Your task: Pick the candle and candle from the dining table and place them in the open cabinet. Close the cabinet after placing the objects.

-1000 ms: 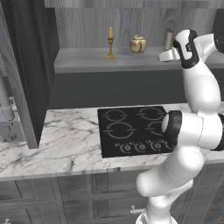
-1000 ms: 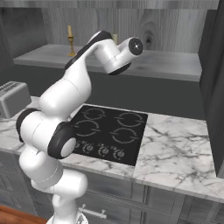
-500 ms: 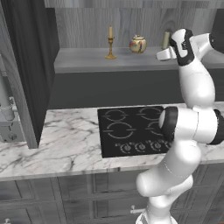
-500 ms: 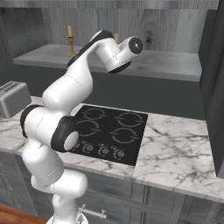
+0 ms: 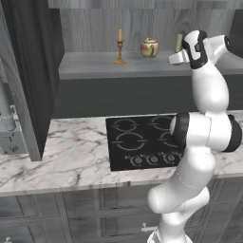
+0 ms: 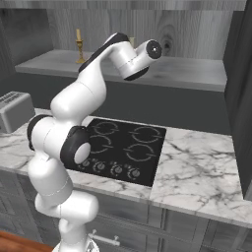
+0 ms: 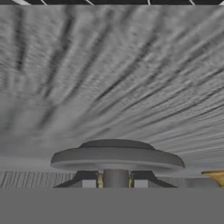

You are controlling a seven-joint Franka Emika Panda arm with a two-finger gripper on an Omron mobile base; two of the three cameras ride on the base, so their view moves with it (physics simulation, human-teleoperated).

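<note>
The gripper point(image 7: 115, 183) is seen nearly closed on the stubby candle's grey base point(image 7: 117, 158). In the left base view, the taper candle point(image 5: 120, 46) is stood on the cabinet shelf point(image 5: 90, 66), with a lidded jar point(image 5: 149, 48) at its 3 o'clock.

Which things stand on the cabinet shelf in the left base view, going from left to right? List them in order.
Taper candle → lidded jar → stubby candle, partly behind the gripper.
</note>
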